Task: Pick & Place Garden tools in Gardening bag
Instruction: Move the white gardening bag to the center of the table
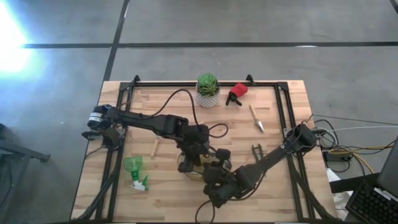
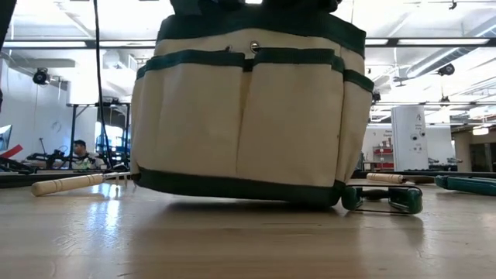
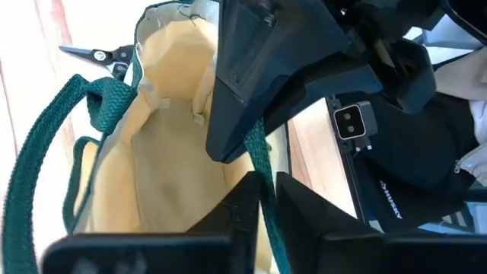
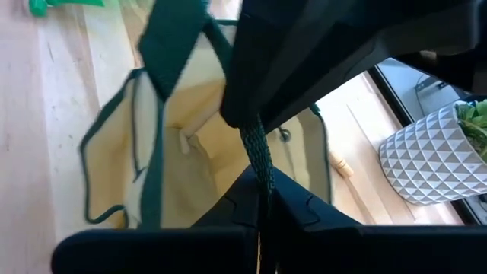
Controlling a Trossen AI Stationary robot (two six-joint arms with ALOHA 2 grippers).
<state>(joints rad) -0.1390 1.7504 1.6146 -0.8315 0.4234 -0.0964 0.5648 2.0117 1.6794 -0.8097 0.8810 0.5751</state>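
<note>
Both arms meet over the gardening bag (image 1: 194,163) near the front middle of the table (image 1: 292,93); the left gripper (image 3: 262,199) has its fingers drawn close on a dark green handle strap (image 3: 259,148), which runs up between them, though whether they truly pinch it or have begun to let go cannot be told; the right gripper (image 4: 262,199) is pressed together on the same strap (image 4: 257,156), the webbing passing straight through its closed tips. Directly below both grippers the bag's cream interior (image 3: 163,164) lies open, and no tool is visible inside.

The tools lie scattered around the grippers; the green spray bottle (image 1: 134,172) is on the left gripper's outer side, with a wooden-handled tool (image 1: 155,148) between it and the bag; one pair of pruners (image 1: 257,151) is just beside the right arm, and another dark pruner (image 3: 95,53) rests by the bag's far rim in the left wrist view; the trowel (image 1: 256,118) and the red-and-black sprayer piece (image 1: 237,93) sit well beyond the grippers, toward the back edge near the potted plant (image 1: 208,89).

Judging from this, the packing has barely begun; the arms seem to be holding the mouth open or positioning the bag, and every tool in sight is left to go in.
</note>
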